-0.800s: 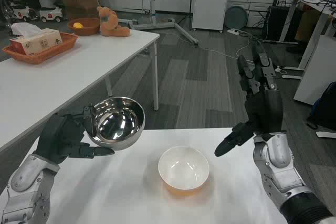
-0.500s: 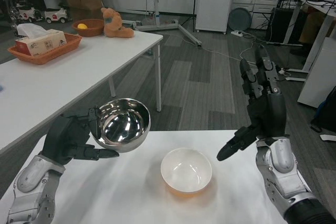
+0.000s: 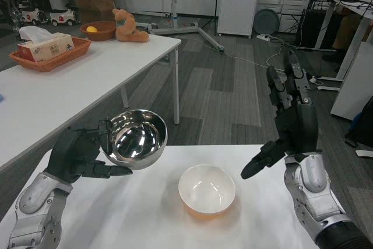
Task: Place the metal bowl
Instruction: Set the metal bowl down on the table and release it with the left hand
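My left hand grips a shiny metal bowl by its left rim and holds it above the far left part of the white table, tilted toward me. A white bowl with an orange outside stands on the table to the right of it. My right hand is raised at the right, above the table's far edge, with its fingers spread and pointing up and nothing in it.
A second white table at the back left carries an orange tray with a tissue box, a brown bowl with a yellow fruit and a plush bear. Grey floor, desks and cables lie beyond.
The whole picture shifted slightly as the camera moved. The metal bowl stays in my left hand at about the same spot, and my right hand stays raised.
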